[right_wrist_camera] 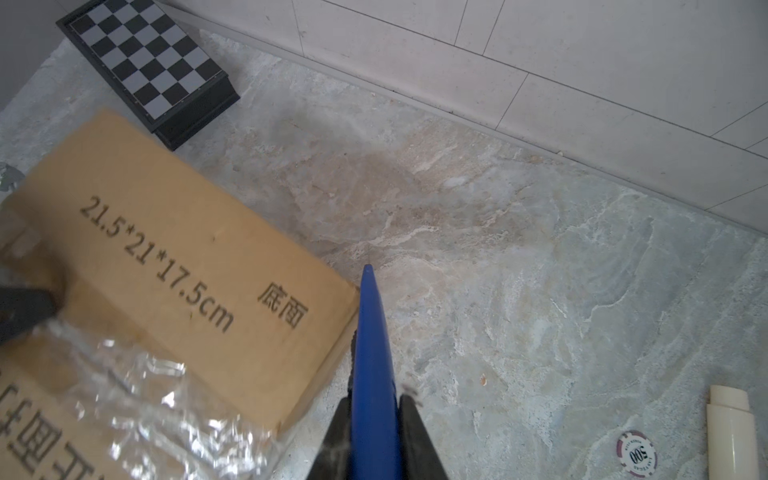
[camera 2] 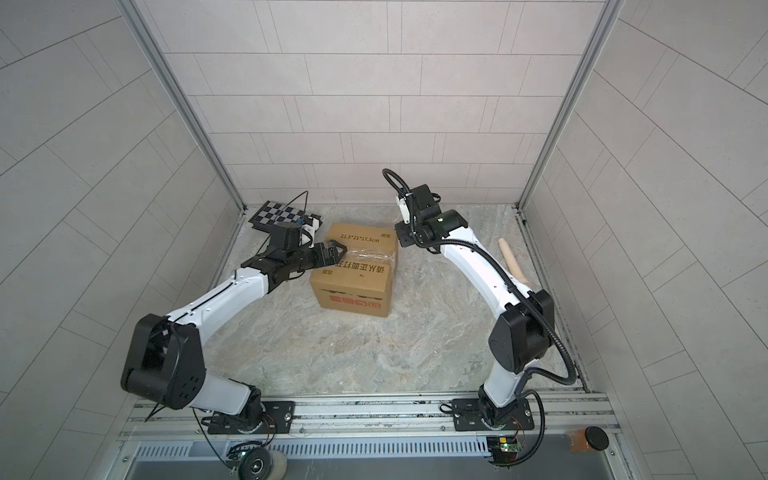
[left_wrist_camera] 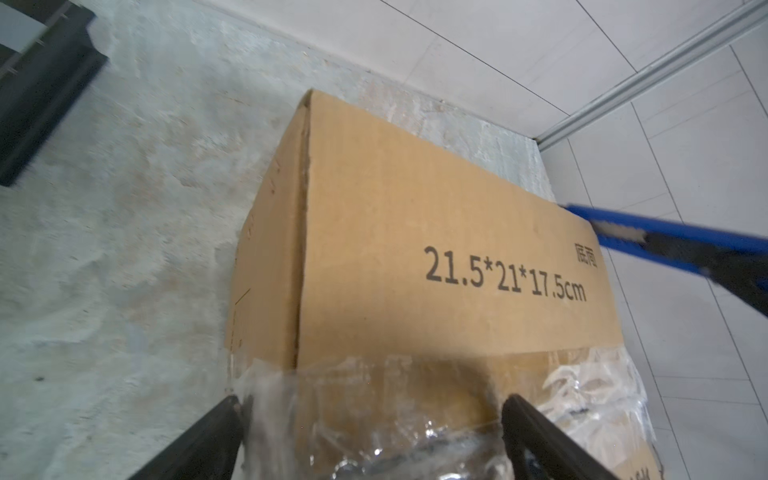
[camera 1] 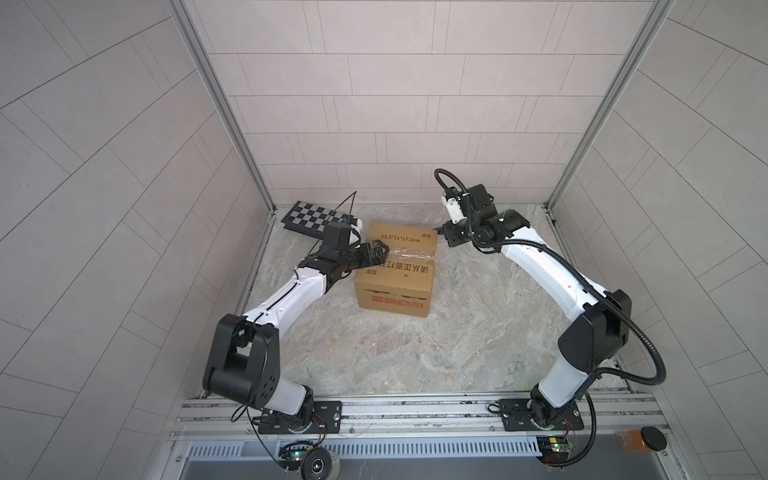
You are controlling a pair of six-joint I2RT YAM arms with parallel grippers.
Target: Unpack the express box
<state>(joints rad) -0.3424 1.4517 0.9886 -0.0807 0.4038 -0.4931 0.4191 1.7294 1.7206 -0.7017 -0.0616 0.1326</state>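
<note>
The express box is a brown carton standing on the stone floor, with crinkled clear tape along its top seam. My left gripper hovers open over the tape's left end, with nothing held; the box top fills its wrist view. My right gripper is shut on a blue utility knife. The knife's tip points past the box's far right corner, apart from the tape.
A flat black-and-white chequered board lies at the back left near the left arm. A beige tube and a poker chip lie at the right. Tiled walls close in three sides.
</note>
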